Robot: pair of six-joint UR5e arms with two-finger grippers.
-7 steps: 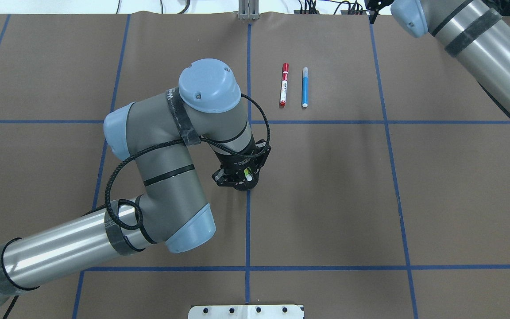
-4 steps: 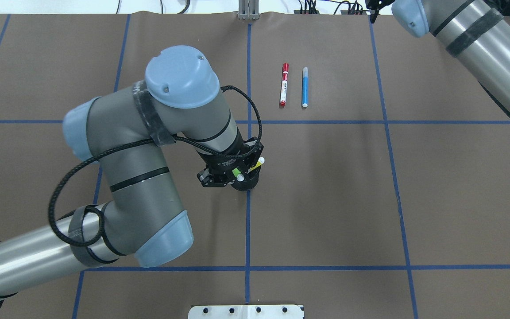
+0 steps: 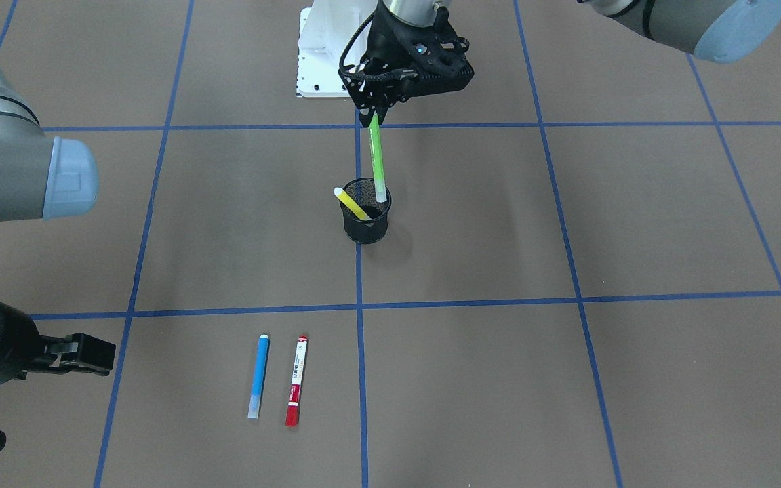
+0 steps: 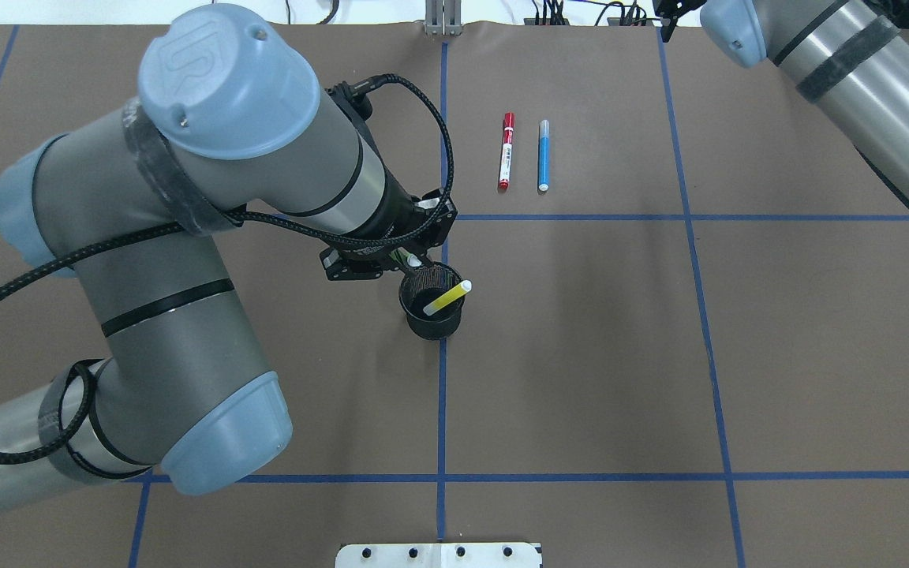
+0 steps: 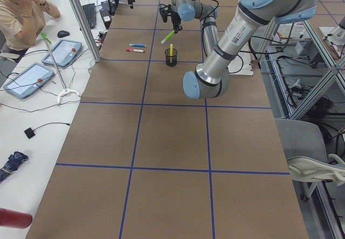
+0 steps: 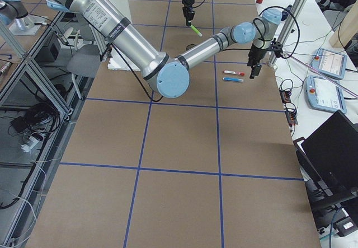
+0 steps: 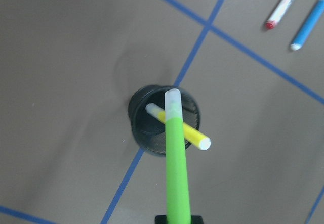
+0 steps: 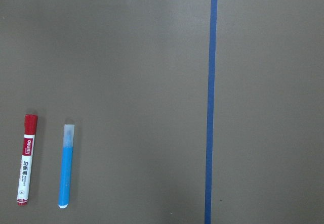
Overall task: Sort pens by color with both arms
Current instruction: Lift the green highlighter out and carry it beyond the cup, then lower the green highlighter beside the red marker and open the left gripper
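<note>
My left gripper is shut on the top of the green pen, which hangs tilted with its pale cap just above the rim of the black mesh cup. In the left wrist view the green pen points down over the cup. The yellow pen leans inside the cup. The red pen and blue pen lie side by side on the far part of the table. My right gripper hovers beyond them; I cannot tell whether it is open or shut.
Blue tape lines divide the brown table into squares. The white pedestal base sits at the robot's edge. A person sits at a side desk with tablets. My left arm's elbow bulks high over the left half.
My left arm has risen and drawn back, pulling the green pen up out of the cup. The yellow pen stayed in the cup. The right arm barely moved.
</note>
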